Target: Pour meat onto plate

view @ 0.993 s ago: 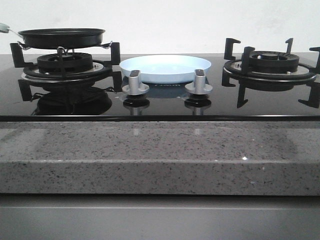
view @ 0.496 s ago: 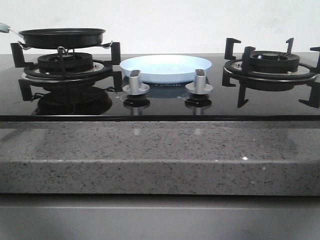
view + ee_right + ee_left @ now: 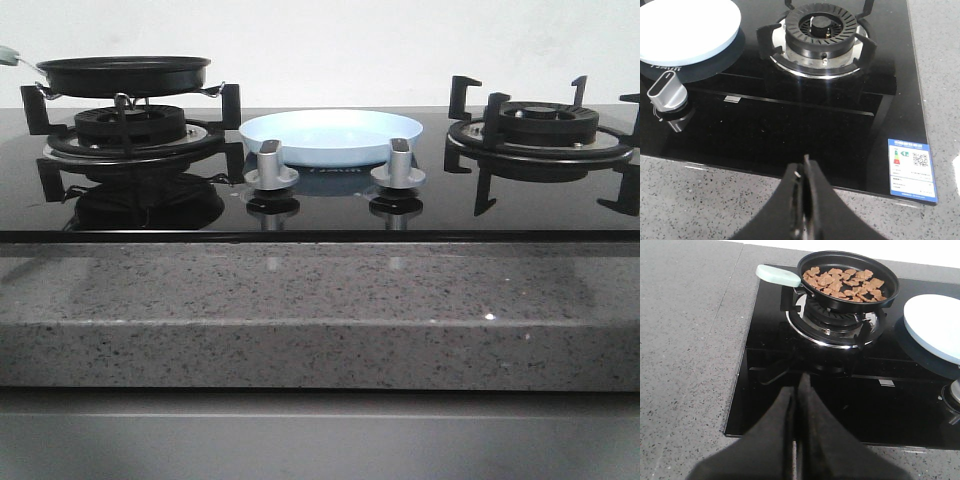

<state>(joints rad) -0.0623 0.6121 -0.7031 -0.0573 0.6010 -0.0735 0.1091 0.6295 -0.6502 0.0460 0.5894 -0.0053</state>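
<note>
Nothing has moved: meat (image 3: 845, 283) stays in the pan (image 3: 890, 287), both fingers pressed together, empty.

**Black glass hob, two burners, two knobs**

A glossy black glass cooktop (image 3: 320, 205) sits sunk into a speckled grey stone counter (image 3: 320, 310), pale wall behind. On the left burner (image 3: 130, 128) rests a black frying pan (image 3: 123, 74), its mint-green handle (image 3: 778, 275) jutting out over the hob's edge. Over on the right, the other burner (image 3: 540, 125) stands bare, black pan supports raised around its ringed cap. Between the two, near the front edge, a pair of silver control knobs (image 3: 271, 167) and (image 3: 398, 165) stand side by side, mirrored in the glass. A blue-bordered energy label (image 3: 911, 170) with a QR code is stuck on the hob's front corner.
</note>
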